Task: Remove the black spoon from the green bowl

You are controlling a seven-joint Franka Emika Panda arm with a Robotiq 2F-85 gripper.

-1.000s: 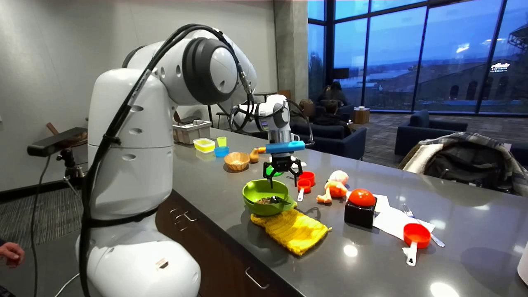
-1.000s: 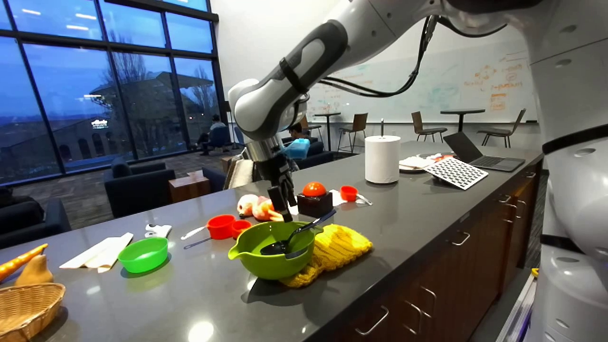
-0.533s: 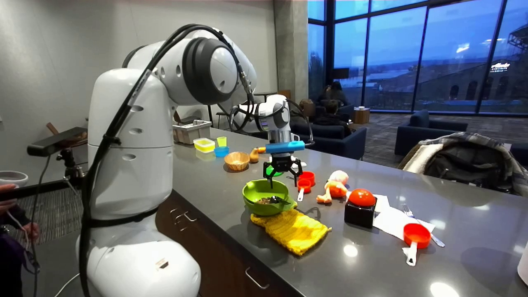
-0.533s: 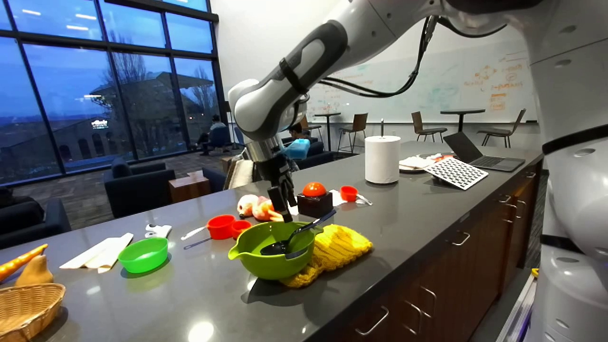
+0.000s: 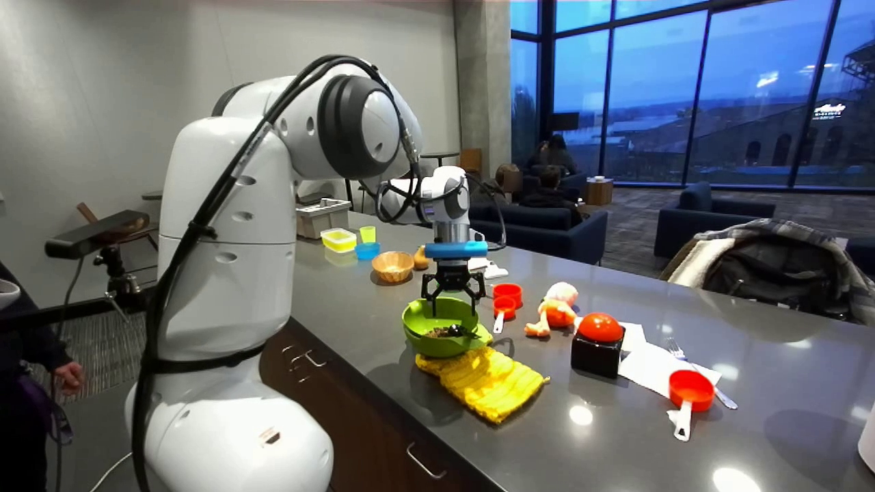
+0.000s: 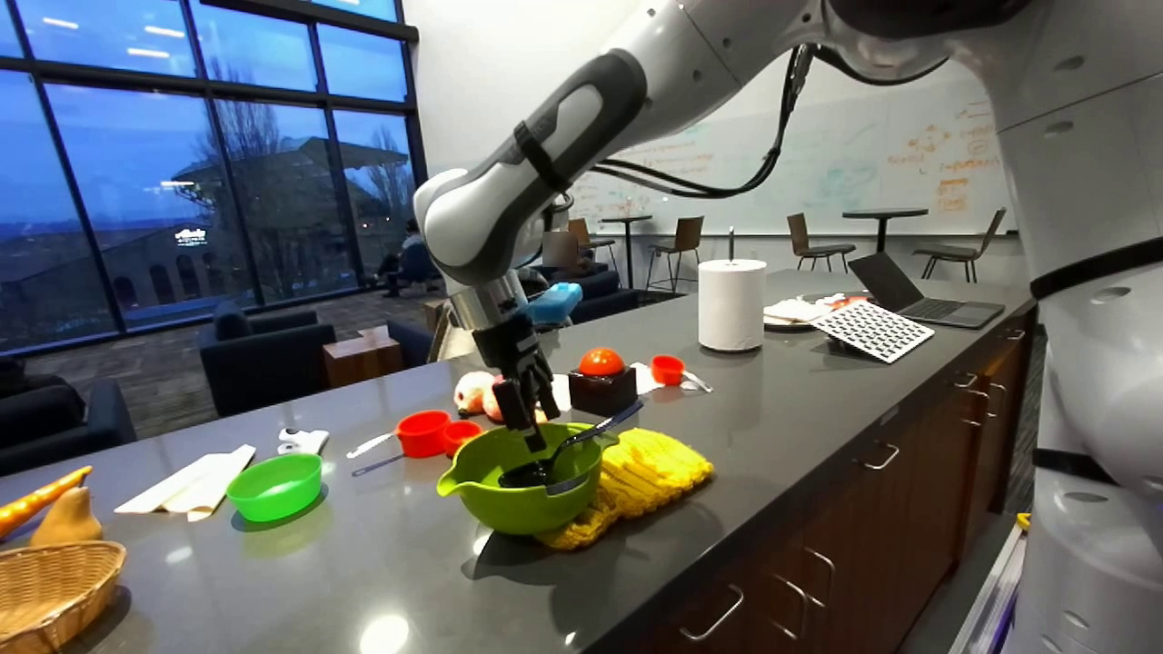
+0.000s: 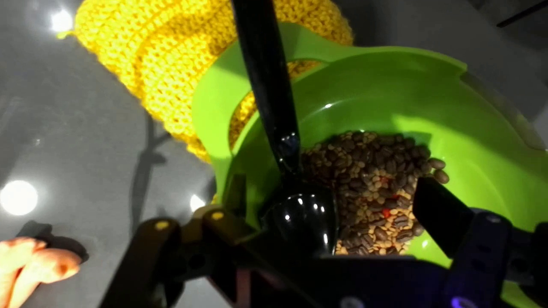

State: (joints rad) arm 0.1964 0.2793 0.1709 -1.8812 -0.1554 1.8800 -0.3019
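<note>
one spoon (image 7: 286,147) lies in the bowl (image 7: 385,90), head beside the beans (image 7: 387,164), handle slanting out over the rim. gripper (image 5: 454,312) stands wide and empty above; wrist view puts the smooth head off-centre between its jaws. risk: closing there may slip off the curve; catching the rim may drag the bowl.

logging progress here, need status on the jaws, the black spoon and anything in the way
Jaws open over green bowl, holding nothing. Black spoon in bowl, handle projecting past rim. No obvious obstruction; loose beans beside spoon's head.
</note>
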